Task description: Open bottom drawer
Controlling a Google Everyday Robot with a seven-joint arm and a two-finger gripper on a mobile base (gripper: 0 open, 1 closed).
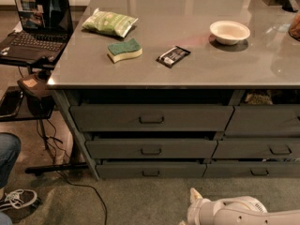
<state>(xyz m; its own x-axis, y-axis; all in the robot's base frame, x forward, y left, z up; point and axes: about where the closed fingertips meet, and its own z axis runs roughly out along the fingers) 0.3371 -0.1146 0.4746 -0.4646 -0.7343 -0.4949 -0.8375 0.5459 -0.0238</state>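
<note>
The bottom drawer is the slimmest dark grey-green front in the left stack under the counter, with a small loop handle at its centre. Its front sits about flush with the drawers above. My white arm enters at the bottom edge, right of centre. The gripper shows only as a pale tip at the arm's left end, low over the carpet. It is in front of the drawer, a little to the right of the handle, and touches nothing.
Two taller drawers sit above it, and a second stack stands to the right. The counter holds a chip bag, a sponge, a dark snack bar and a white bowl. A laptop stand, cables and a person's shoe are at the left.
</note>
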